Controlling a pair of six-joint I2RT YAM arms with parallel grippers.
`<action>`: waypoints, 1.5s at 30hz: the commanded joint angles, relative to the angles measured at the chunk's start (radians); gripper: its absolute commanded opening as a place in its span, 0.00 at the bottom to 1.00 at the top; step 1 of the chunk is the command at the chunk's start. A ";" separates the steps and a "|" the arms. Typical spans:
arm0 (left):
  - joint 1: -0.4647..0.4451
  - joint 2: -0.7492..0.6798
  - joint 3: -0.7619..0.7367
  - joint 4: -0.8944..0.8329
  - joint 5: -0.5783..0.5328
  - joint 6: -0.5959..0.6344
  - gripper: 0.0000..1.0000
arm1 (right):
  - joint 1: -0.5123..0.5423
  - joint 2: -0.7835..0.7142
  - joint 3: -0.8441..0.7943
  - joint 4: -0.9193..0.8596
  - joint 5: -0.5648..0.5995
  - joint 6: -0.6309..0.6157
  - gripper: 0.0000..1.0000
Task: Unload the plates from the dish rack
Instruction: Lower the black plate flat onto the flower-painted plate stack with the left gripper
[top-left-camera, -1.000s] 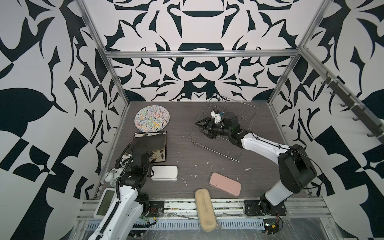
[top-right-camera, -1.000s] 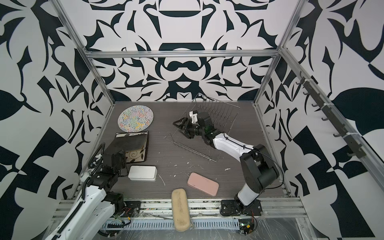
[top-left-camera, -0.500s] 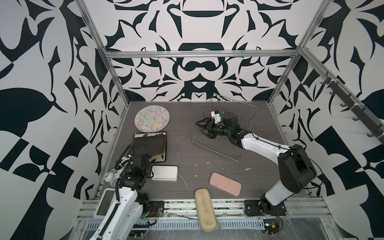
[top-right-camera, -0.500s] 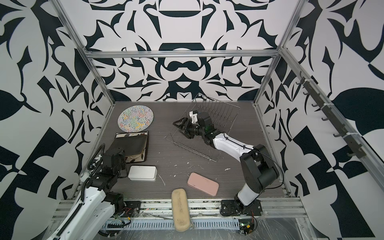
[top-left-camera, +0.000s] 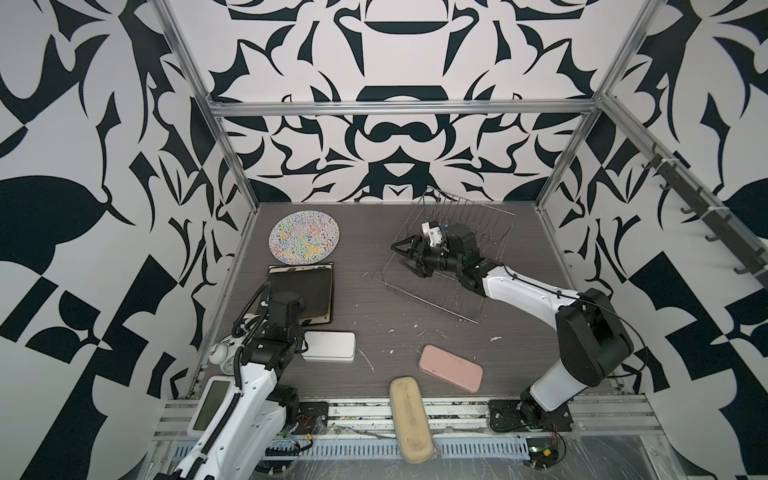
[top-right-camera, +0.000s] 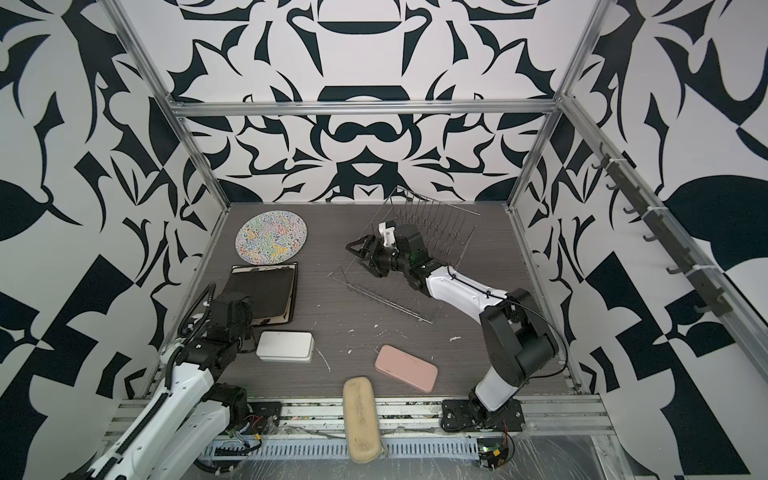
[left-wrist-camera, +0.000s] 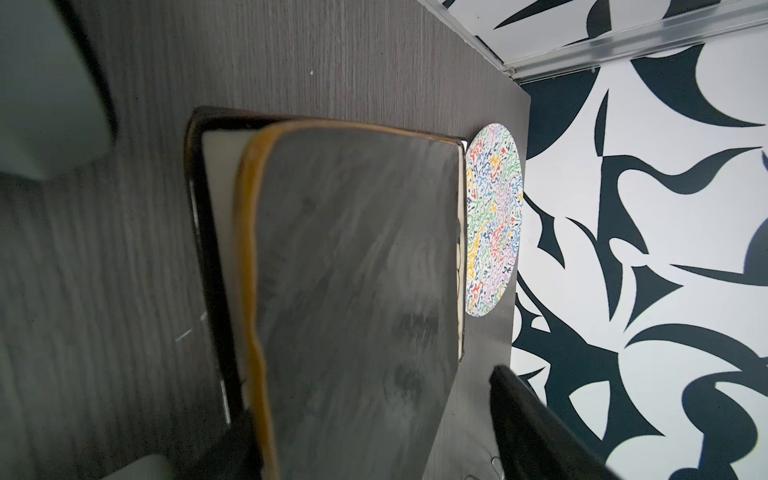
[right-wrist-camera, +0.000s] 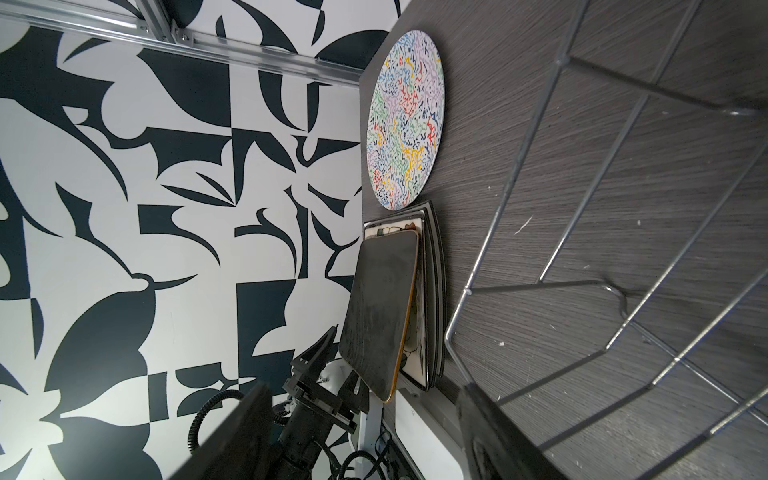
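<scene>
The round squiggle plate (top-left-camera: 304, 237) (top-right-camera: 272, 237) lies flat at the back left. In front of it sits a stack of square plates (top-left-camera: 303, 286) (top-right-camera: 266, 286). The top one is black with an orange rim (left-wrist-camera: 353, 270) (right-wrist-camera: 380, 307) and lies a little aslant. My left gripper (left-wrist-camera: 370, 395) (right-wrist-camera: 343, 357) is open, with that plate's near edge between its spread fingers. The wire dish rack (top-left-camera: 469, 224) (top-right-camera: 436, 224) stands at the back right with no plates showing in it. My right gripper (top-left-camera: 405, 257) (top-right-camera: 357, 257) hangs open and empty at the rack's left end.
A white tin (top-left-camera: 330, 347) lies just right of my left arm. A pink case (top-left-camera: 450, 368) and a beige case (top-left-camera: 411, 419) lie near the front edge. Patterned walls and metal posts enclose the table.
My left gripper has opened and let go of the black plate on the stack, and has sunk slightly. The right arm has hardly moved.
</scene>
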 joint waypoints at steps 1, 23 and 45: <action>0.003 0.010 0.041 -0.004 -0.020 -0.026 0.77 | 0.003 -0.010 0.016 0.034 -0.008 0.003 0.74; 0.003 0.091 0.124 -0.122 -0.024 -0.040 1.00 | 0.002 -0.017 -0.005 0.045 -0.005 0.015 0.74; 0.003 0.129 0.162 -0.183 -0.020 -0.024 0.99 | 0.003 -0.015 -0.020 0.061 0.001 0.027 0.74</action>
